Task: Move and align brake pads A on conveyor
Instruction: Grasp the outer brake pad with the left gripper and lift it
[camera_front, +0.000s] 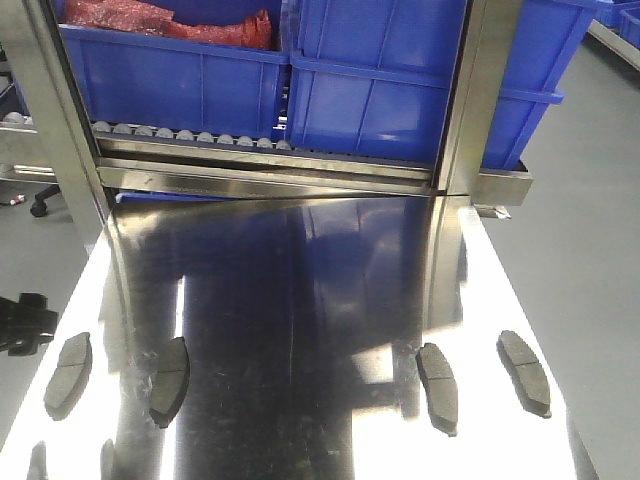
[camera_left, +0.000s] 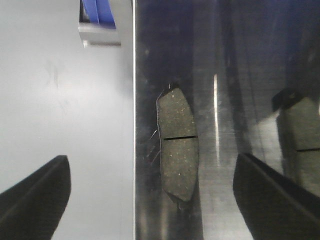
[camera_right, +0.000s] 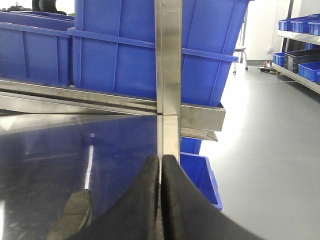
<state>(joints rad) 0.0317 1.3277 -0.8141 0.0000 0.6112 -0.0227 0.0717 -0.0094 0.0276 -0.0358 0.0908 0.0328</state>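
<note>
Left wrist-mounted view: left hand (camera_left: 151, 159) is spread wide, nothing gripped, w/ one dark finger (camera_left: 35, 200) low on its left side and the other low on its right. Outer left pad (camera_left: 177, 145) lies flat roughly midway between them, long axis pointing away from the hand, thin groove across its middle. Neither finger touches it in this view. It sits on the shiny steel bench (camera_left: 240, 75), just inside the bench edge; the hand's left-side finger hangs over grey floor (camera_left: 60, 100). Inner left pad (camera_left: 302, 145) is off to the hand's right, partly hidden behind the right-side finger.

Right wrist-mounted view: right hand (camera_right: 160, 190) is closed, fingers pressed together w/ nothing between. One pad, can't tell which, shows low and left of the hand, only its end in frame. A steel upright (camera_right: 167, 75) stands straight ahead of the hand.

Front view: all four brake pads A (camera_front: 170, 380) lie flat on the bench, apart from each other, in two pairs. The left pair is the outer left and inner left pads. The right pair is inner right pad (camera_front: 437, 387) and outer right pad (camera_front: 525, 372). Roller rack (camera_front: 260, 165) w/ blue bins (camera_front: 380, 90) stands at the bench's far end, well apart from the pads.
</note>
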